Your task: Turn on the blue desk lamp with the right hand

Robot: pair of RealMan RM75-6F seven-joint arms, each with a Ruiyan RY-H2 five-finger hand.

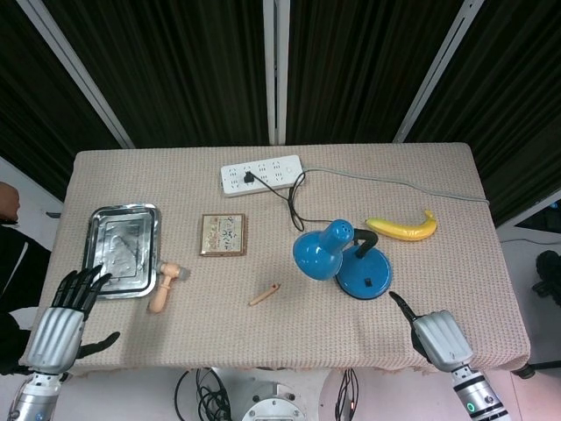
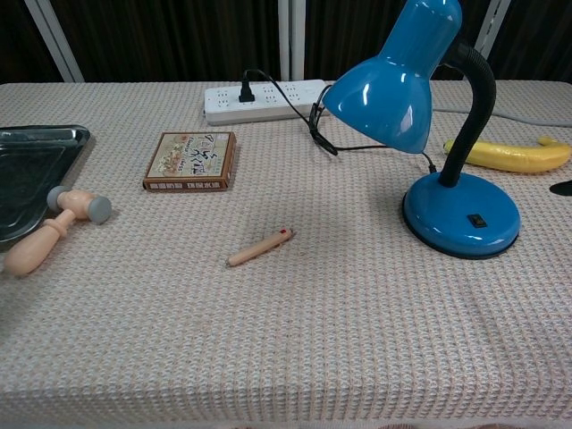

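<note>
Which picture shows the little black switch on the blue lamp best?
The chest view: the switch sits close and clear on the blue lamp base. The head view shows it only as a tiny dark speck from above.

Both my hands are at the near table edge.
My left hand (image 1: 63,320) holds nothing, fingers spread and pointing away from me. My right hand (image 1: 434,338) shows its back, one finger pointing up-left, the rest not visible.
</note>
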